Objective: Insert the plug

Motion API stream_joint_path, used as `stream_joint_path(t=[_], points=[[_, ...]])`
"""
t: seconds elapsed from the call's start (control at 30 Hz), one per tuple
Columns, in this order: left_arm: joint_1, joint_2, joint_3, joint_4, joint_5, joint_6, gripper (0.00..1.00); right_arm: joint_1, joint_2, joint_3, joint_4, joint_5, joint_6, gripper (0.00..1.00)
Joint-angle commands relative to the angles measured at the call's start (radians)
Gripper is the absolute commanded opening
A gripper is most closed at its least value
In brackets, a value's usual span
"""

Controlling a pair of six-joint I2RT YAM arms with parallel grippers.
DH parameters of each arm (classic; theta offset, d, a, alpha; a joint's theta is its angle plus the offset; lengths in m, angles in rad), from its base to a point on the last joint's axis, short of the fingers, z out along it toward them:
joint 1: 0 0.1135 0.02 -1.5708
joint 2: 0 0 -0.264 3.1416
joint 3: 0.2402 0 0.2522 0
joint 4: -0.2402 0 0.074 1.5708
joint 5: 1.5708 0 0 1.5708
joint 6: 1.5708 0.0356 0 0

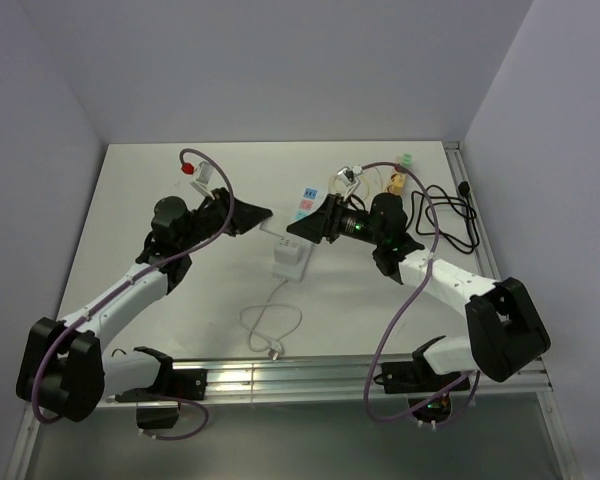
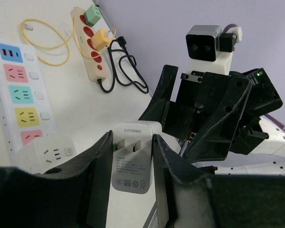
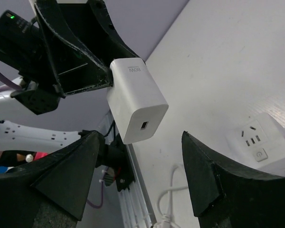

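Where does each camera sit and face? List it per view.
Top external: above and behind, looking down on the white table; left arm and right arm show.
Left wrist: looks past the left gripper, shut on the white boxy charger plug, toward the right arm.
Right wrist: looks through the open right gripper at that plug, which both wrist views share.

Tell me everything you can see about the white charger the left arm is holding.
The white charger is a smooth plastic block with rounded corners. One face carries two flat metal prongs and grey printed markings; the opposite end has a small empty port. The left pincer clamps its sides, holding it off the table.
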State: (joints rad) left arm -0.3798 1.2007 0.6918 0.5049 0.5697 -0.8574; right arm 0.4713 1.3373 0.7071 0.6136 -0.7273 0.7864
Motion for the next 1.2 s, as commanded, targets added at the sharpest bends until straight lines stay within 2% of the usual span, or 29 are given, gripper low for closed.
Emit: stream_joint_path(t=[0.0,0.13,0.3,0.73,0.87,0.97,1.0,1.07,1.17], points=[[0.001,-0.035,0.003,0.100,-0.005,-0.035,0.00,0.003,0.008,-0.006,0.136,-0.015,0.083,0.77],[0.001,-0.026,0.000,0.121,0.007,-0.055,0.00,0.006,0.048,-0.012,0.270,-0.047,0.158,0.77],[0.001,0.000,-0.003,0.181,0.022,-0.095,0.00,0.035,0.092,0.018,0.294,-0.050,0.198,0.76],[0.001,-0.015,-0.014,0.178,0.030,-0.103,0.00,0.055,0.102,0.051,0.317,-0.038,0.205,0.73],[0.002,-0.015,-0.021,0.191,0.032,-0.111,0.00,0.055,0.099,0.064,0.316,-0.031,0.208,0.68],[0.001,-0.023,-0.029,0.198,0.030,-0.112,0.00,0.055,0.102,0.077,0.310,-0.029,0.208,0.59],[0.001,-0.023,-0.031,0.199,0.027,-0.112,0.00,0.056,0.103,0.083,0.304,-0.030,0.206,0.53],[0.001,-0.020,-0.032,0.204,0.030,-0.117,0.00,0.059,0.114,0.094,0.299,-0.040,0.208,0.47],[0.002,-0.012,-0.034,0.216,0.038,-0.118,0.00,0.066,0.129,0.088,0.333,-0.038,0.226,0.46]])
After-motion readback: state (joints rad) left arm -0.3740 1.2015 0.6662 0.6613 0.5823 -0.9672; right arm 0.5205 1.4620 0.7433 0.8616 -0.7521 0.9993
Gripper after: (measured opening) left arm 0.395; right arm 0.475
